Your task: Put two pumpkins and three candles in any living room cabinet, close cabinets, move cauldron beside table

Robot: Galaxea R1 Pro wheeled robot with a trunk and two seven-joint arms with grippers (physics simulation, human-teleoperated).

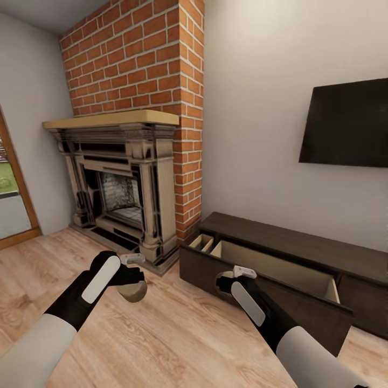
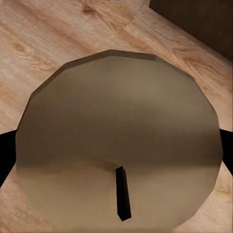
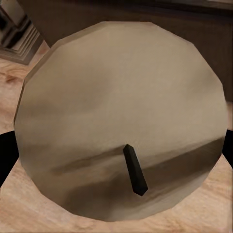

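While both arms hang over the wooden floor (image 1: 178,334), each gripper clamps a candle.
Left gripper (image 1: 133,280) at 8 o'clock in the head view grips a grey-brown candle (image 2: 116,145), its dark wick (image 2: 122,194) facing the wrist camera; right gripper (image 1: 229,280) at 5 o'clock grips a second candle (image 3: 121,121) just before the cabinet (image 1: 280,237), whose tan drawer (image 1: 280,269) stands open beside the brick fireplace (image 1: 124,188).
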